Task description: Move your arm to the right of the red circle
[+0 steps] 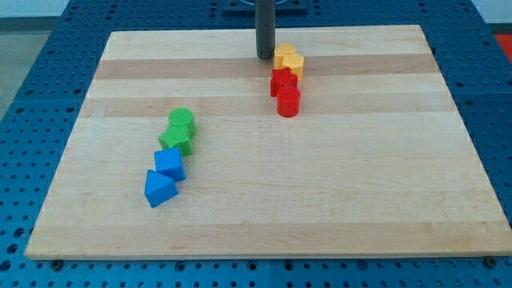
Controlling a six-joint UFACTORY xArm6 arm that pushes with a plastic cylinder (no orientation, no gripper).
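Camera view: my tip (265, 56) rests on the bench (360, 200) near the view's top, just left of the yellow blocks (289, 59). The rod is a plain straight tool with nothing to open or close, and it holds nothing.

The red circle (289, 102) lies below and slightly right of the tip, at the bottom of a tight column: two yellow blocks on top, a red block (283, 82) of an irregular shape in the middle, then the circle, each touching the next.

The main risk, as I judge it, is the path. The goal spot is on the circle's right, and the tip is on the column's left, so a straight diagonal would plough through the yellow and red blocks and shove the circle away. Swinging around the top of the column, or below the circle, looks safer. Stopping too close could also nudge the circle.

The bench is pale, smooth wood with visible plank stripes, so blocks should slide easily. The blocks look like matte plastic.

Well apart, at the view's lower left, lie two green blocks (179, 132) and two blue blocks (166, 176).
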